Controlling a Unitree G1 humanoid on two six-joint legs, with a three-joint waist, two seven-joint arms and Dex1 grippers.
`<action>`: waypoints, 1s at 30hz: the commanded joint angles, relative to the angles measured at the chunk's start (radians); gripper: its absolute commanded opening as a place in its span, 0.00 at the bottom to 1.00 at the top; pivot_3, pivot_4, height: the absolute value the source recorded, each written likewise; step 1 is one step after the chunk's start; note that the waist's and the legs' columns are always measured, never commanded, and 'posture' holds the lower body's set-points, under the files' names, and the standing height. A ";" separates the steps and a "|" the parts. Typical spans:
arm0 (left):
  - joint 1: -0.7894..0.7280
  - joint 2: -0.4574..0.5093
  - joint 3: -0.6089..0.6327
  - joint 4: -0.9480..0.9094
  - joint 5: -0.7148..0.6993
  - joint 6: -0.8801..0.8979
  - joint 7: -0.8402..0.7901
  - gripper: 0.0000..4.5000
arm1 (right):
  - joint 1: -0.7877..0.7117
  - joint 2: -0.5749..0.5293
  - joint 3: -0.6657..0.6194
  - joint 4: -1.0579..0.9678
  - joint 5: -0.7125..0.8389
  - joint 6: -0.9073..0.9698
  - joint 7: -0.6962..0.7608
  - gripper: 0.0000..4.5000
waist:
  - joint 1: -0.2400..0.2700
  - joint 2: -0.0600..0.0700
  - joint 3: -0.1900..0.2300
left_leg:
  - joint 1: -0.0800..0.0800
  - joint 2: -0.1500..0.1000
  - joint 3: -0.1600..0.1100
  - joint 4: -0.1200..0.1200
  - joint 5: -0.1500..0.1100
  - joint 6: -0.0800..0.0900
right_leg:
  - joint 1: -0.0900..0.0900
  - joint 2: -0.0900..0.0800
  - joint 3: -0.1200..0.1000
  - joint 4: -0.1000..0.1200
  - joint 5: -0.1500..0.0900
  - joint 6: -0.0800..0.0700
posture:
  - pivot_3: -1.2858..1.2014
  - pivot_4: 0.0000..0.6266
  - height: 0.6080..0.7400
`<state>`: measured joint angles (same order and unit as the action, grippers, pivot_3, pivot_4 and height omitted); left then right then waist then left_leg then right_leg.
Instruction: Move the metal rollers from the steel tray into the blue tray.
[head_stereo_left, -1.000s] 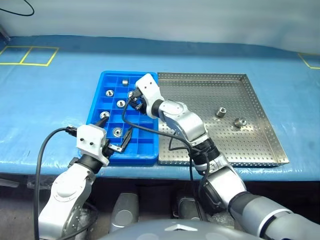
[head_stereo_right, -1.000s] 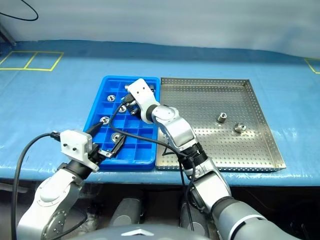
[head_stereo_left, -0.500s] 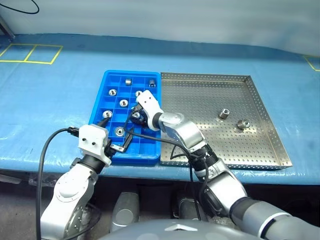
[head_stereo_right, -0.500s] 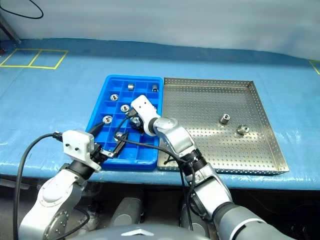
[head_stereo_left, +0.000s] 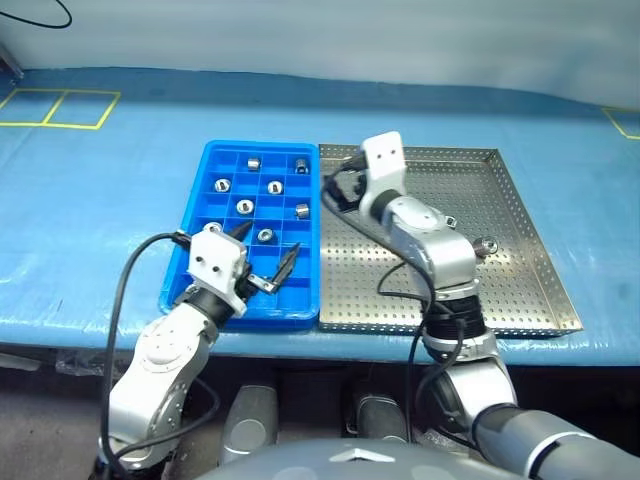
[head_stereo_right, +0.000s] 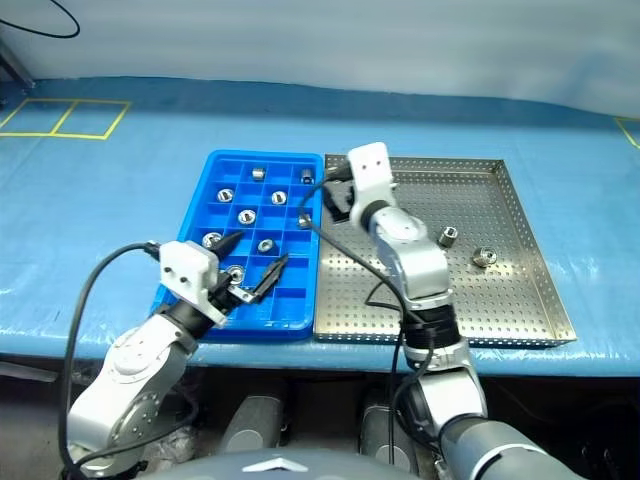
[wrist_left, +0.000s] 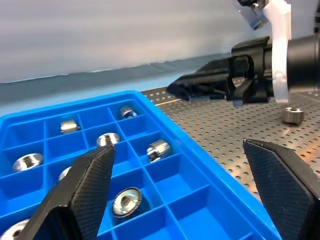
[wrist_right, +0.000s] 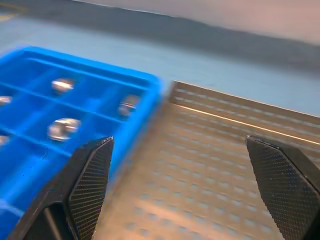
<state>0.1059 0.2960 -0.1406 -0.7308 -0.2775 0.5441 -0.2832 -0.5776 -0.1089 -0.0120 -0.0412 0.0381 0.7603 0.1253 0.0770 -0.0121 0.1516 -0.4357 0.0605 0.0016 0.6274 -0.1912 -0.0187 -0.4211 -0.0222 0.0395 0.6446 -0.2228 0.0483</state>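
Two shiny metal rollers — steel tray

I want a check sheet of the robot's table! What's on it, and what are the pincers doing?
Surface: table under a blue cover.
Job's things: blue tray has rollers in several compartments; steel tray beside it has two metal rollers left.
Clutter: nothing seen.
Pincers: left pincer open over the blue tray's near end; right pincer open, empty, at the steel tray's edge by the blue tray.
Cables: black cables along both arms.
Surroundings: yellow tape on the cover.
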 joint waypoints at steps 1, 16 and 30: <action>-0.039 -0.009 -0.056 0.024 -0.004 -0.005 -0.028 1.00 | 0.021 -0.038 -0.045 0.038 -0.059 -0.052 -0.092 0.99 | -0.013 0.000 0.000 | 0.000 0.000 0.000 0.000 0.000 0.000 | 0.000 0.000 0.000 0.000 0.000 0.000 | 0.56 0.24 1.00; -0.132 0.009 -0.215 0.152 0.062 -0.031 -0.107 1.00 | 0.064 -0.033 -0.187 0.248 0.005 -0.132 -0.176 0.99 | -0.082 0.000 0.000 | 0.003 0.000 0.005 0.001 0.000 0.001 | 0.000 0.002 0.009 0.001 0.003 0.005 | 0.54 0.24 1.00; -0.104 -0.018 -0.193 0.160 0.078 -0.049 -0.088 1.00 | 0.046 -0.043 -0.155 0.301 0.016 -0.162 -0.162 0.37 | -0.087 0.001 0.000 | 0.004 0.000 0.007 0.001 0.000 0.001 | 0.000 0.002 0.010 0.001 0.003 0.006 | 0.56 0.24 1.00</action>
<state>-0.0024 0.2847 -0.3503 -0.5478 -0.1990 0.5174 -0.3730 -0.5073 -0.1455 -0.1740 0.2770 0.0564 0.6189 -0.0425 -0.0099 -0.0116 0.1518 -0.4317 0.0606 0.0082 0.6281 -0.1912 -0.0172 -0.4213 -0.0204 0.0497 0.6461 -0.2197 0.0538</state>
